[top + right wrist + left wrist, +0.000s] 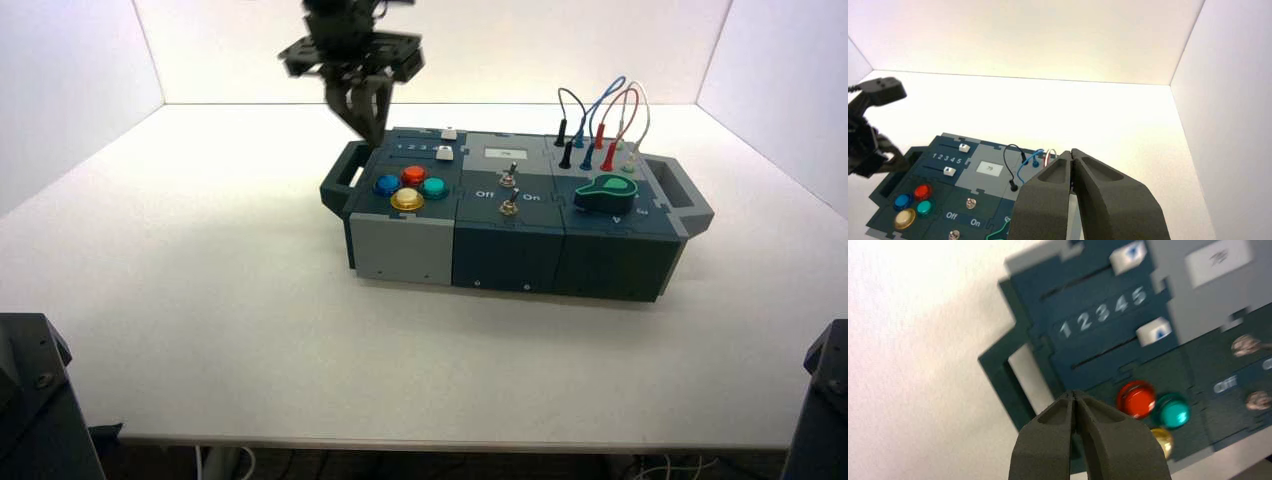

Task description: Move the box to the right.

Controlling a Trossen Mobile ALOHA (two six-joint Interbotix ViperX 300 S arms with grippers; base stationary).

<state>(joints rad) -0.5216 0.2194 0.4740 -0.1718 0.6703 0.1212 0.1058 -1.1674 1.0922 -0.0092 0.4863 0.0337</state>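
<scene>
The long dark grey-blue box (520,240) stands on the white table, right of centre, with a handle at each end. Its top bears coloured buttons (410,186), two toggle switches (510,190), a green knob (607,190) and looped wires (600,115). My left gripper (368,130) is shut and empty, just above the box's left end by the left handle (342,178). In the left wrist view the shut tips (1074,395) hover beside the handle (1003,375) and the red button (1136,399). My right gripper (1071,152) is shut and empty, out of the high view, above the box's right end.
White walls enclose the table on the left, back and right. Bare table (200,260) lies left of and in front of the box; a narrower strip lies between the right handle (685,190) and the right wall (790,90). Dark arm bases (40,400) sit at both front corners.
</scene>
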